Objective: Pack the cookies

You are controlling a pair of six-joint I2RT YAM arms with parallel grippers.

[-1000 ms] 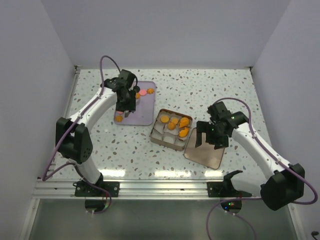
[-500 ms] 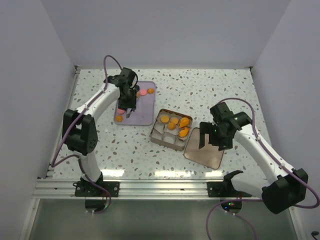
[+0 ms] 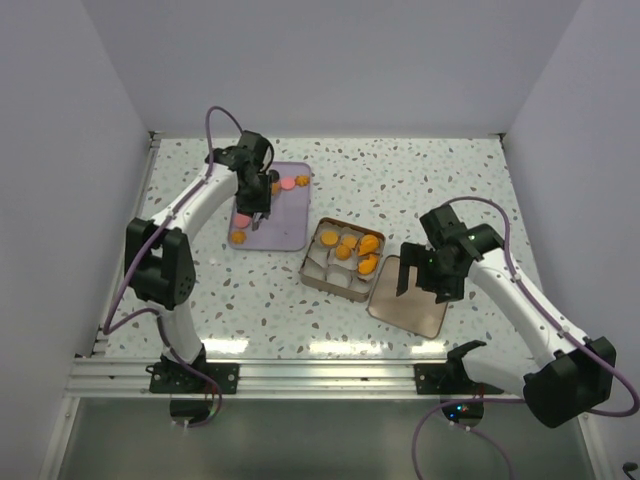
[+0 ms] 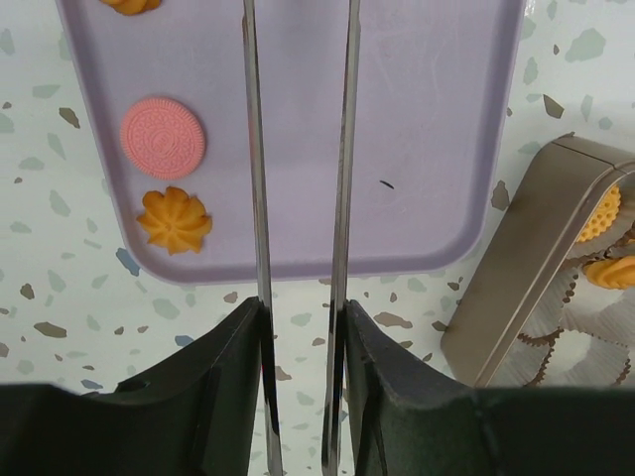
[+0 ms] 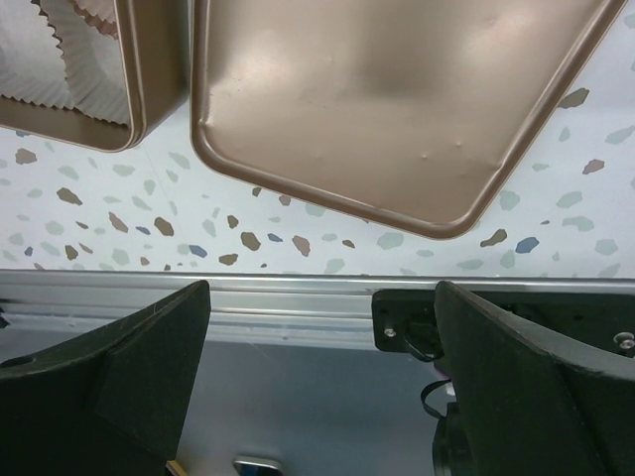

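Left gripper (image 3: 258,220) stands over the tray (image 4: 437,149), blades drawn nearly together. Their tips lie outside the wrist view, so whether they hold anything cannot be told. Right gripper (image 3: 422,283) is spread wide, holding nothing, above the lid (image 5: 397,99). Pink cookie (image 4: 164,137) and star cookie (image 4: 175,220) lie loose on the tray; orange cookies (image 3: 348,246) sit in the tin (image 4: 516,268). Recommended: verify the pinch, lift straight, carry level to a vacant cup (image 5: 79,50), release low

The tray (image 4: 427,119) is lilac, with a pink embossed cookie (image 4: 163,137) and an orange swirled cookie (image 4: 174,220). Tin (image 4: 516,268) and lid (image 5: 397,89) are bronze, cups (image 5: 84,50) white, table (image 4: 60,297) white flecked grey, brown and blue.
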